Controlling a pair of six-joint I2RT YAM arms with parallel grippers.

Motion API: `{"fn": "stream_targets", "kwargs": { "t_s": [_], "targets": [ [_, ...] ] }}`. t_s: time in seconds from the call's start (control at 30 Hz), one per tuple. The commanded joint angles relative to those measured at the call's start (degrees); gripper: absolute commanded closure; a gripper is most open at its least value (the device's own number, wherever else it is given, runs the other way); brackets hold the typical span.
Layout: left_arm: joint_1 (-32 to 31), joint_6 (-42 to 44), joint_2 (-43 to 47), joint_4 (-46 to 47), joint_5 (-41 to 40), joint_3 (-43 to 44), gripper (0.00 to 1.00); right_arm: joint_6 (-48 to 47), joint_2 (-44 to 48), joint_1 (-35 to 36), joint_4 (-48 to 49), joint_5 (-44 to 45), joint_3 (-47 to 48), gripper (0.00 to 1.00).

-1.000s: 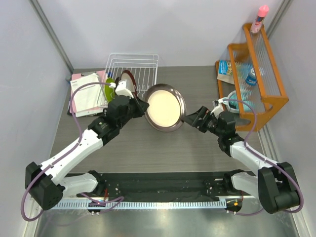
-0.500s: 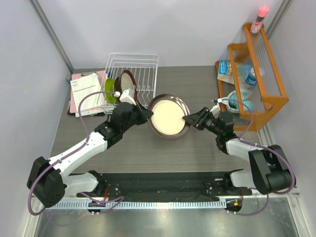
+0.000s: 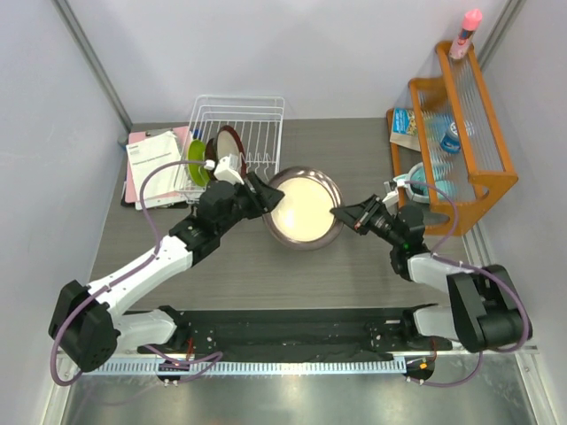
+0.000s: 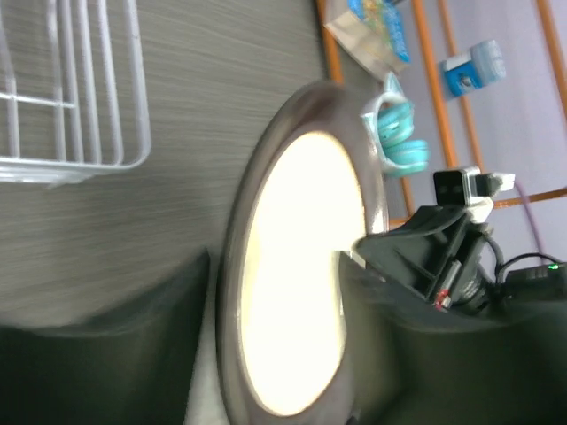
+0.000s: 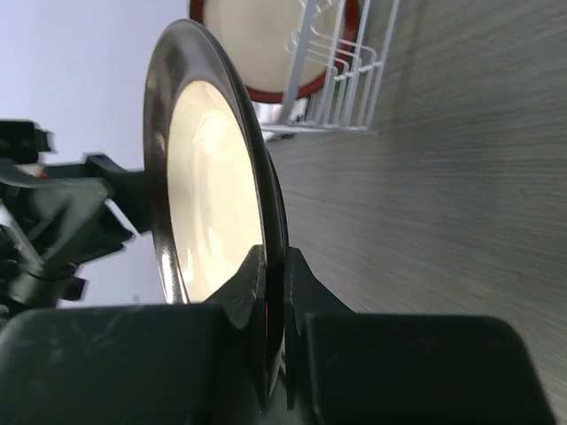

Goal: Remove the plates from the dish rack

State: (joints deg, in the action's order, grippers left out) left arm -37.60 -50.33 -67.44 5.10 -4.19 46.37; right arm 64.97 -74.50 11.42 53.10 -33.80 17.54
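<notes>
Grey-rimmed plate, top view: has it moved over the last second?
Yes. The grey-rimmed plate has shifted slightly in the air, toward the near side, and the right gripper's jaws now pinch its rim.

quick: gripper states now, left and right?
Left gripper: open, jaws either side of the grey-rimmed plate rim.
Right gripper: closed on that plate's rim.

1. left wrist: grey-rimmed plate [image 4: 297, 283] runs off the lower edge; fingers [image 4: 97, 345] of the left gripper [image 4: 273, 266] blurred dark;
2. right wrist: dark-red-rimmed plate [image 5: 266, 35] cut by the top edge;
3. top view: lime green plate [image 3: 197, 162] partly behind the left arm's cable [image 3: 168, 166].
</notes>
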Motion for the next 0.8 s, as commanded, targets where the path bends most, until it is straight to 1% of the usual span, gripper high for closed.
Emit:
{"fn": "stream_targets", "kwargs": {
  "t_s": [0.0, 0.03, 0.07, 0.13, 0.17, 0.2, 0.23, 0.27, 0.3, 0.33, 0.37, 0.43, 0.47, 0.53, 0.63, 0.77],
  "targets": [
    [-0.8, 2.59, 0.73, 6.51, 1.64, 3.73, 0.28, -9.57, 12.16, -0.34, -13.93, 0.82, 3.01, 0.99],
    [-0.8, 3.3, 0.82, 4.58, 0.94, 3.82, 0.23, -12.03, 14.36, -0.43, -19.3, 4.67, 4.07, 0.99],
    [-0.89, 4.78, 0.99, 3.61, -0.55, 4.16, 0.18, -16.67, 19.08, -0.43, -28.66, 6.45, 5.12, 0.99],
    [-0.89, 6.29, 1.61, 0.98, -2.31, 4.34, 0.15, -19.08, 22.8, -1.75, -34.35, 8.74, 7.15, 0.99],
    [-0.89, 7.25, 1.87, -0.08, -3.54, 4.6, 0.12, -21.0, 24.21, -2.19, -40.3, 10.32, 8.03, 0.99],
    [-0.89, 7.87, 2.66, -1.83, -5.98, 4.69, 0.12, -22.16, 26.49, -2.89, -42.79, 11.2, 9.6, 0.99],
    [-0.8, 8.74, 3.1, -2.46, -7.14, 4.78, 0.11, -23.12, 27.29, -3.24, -45.17, 12.08, 10.49, 0.99],
    [-0.89, 9.97, 3.54, -3.16, -8.63, 4.78, 0.09, -24.79, 28.0, -3.77, -49.72, 13.57, 11.19, 0.99],
    [-0.8, 10.94, 4.5, -4.56, -11.26, 4.96, 0.08, -25.5, 29.05, -4.3, -51.5, 14.11, 12.24, 0.99],
    [-0.89, 11.82, 5.12, -4.92, -12.94, 5.05, 0.08, -25.94, 29.15, -5.26, -52.74, 14.46, 12.6, 0.99],
    [-0.89, 12.61, 5.56, -6.49, -14.78, 5.48, 0.06, -26.38, 28.97, -5.88, -56.58, 14.81, 13.04, 0.99],
    [-0.89, 15.51, 6.79, -8.61, -19.69, 6.18, 0.04, -28.14, 28.27, -7.02, -58.98, 16.39, 14.01, 0.99],
    [-0.89, 16.74, 7.14, -9.23, -20.94, 6.54, 0.03, -28.67, 27.92, -7.29, -61.34, 16.83, 14.27, 0.99],
    [-0.89, 19.82, 8.02, -10.37, -24.36, 7.06, 0.02, -29.11, 26.78, -8.08, -62.85, 16.84, 14.28, 0.99],
    [-0.89, 21.93, 8.9, -11.61, -27.79, 7.42, 0.01, -29.11, 25.72, -8.52, -62.95, 16.14, 12.96, 0.99],
    [-0.8, 23.52, 8.99, -10.9, -29.03, 6.81, 0.0, -29.46, 23.79, -8.78, -61.55, 15.43, 11.47, 0.99]
  ]
}}
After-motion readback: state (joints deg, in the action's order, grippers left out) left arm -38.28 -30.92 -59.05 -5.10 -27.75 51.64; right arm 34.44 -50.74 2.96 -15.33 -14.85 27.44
